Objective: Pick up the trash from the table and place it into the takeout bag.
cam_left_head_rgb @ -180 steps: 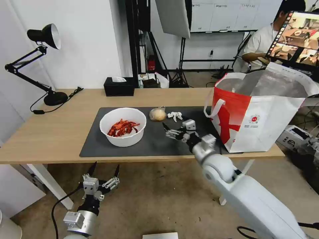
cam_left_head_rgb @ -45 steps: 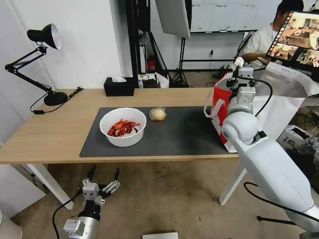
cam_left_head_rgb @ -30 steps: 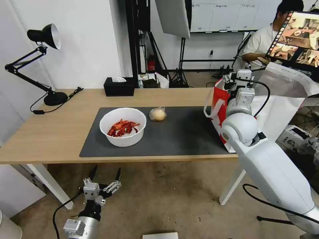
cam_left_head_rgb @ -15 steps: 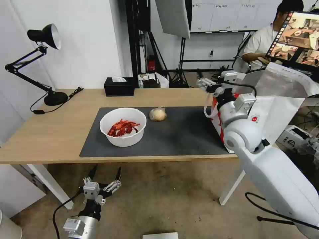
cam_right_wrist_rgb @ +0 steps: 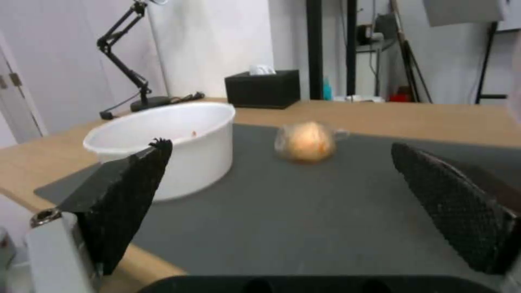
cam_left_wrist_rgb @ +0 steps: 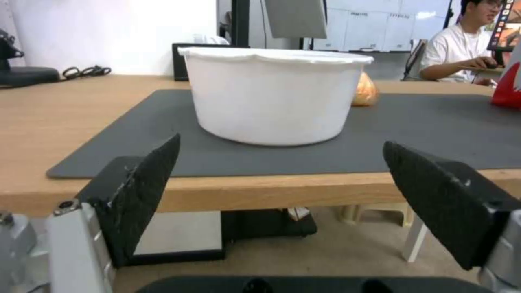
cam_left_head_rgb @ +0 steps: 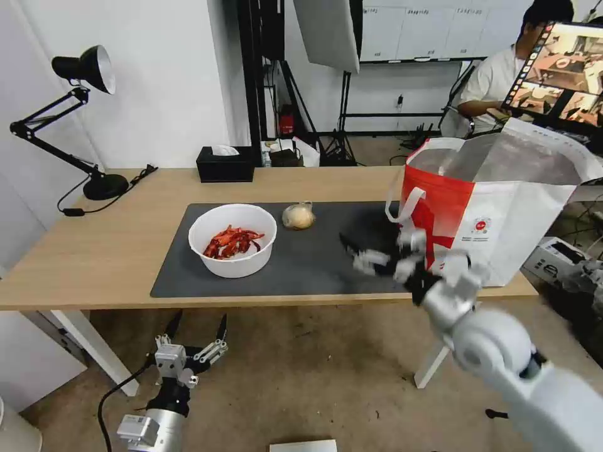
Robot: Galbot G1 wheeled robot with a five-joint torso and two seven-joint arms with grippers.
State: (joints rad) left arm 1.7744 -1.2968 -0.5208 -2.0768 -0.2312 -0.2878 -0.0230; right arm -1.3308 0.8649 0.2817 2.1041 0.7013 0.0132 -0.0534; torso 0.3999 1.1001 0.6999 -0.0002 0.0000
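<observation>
Jaws of my right gripper (cam_left_head_rgb: 359,251) gape empty over the mat's front edge, the bagged beige lump (cam_left_head_rgb: 298,216) straight ahead, nearer than the parked, open left gripper (cam_left_head_rgb: 195,331).

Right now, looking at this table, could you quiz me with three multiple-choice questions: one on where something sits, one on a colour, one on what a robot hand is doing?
1. Where is the small clear bag?
A. inside the takeout bag
B. on the mat, beside the white bowl
C. on the floor

2. What colour are the scraps in the white bowl?
A. green
B. blue
C. red

3. How is the right gripper?
A. open, empty, over the mat
B. shut on the bowl
C. inside the takeout bag

Answers: 1 B, it lies on the mat by the bowl; 2 C, the scraps are red; 3 A, the right wrist view shows the fingers spread with nothing between.
</observation>
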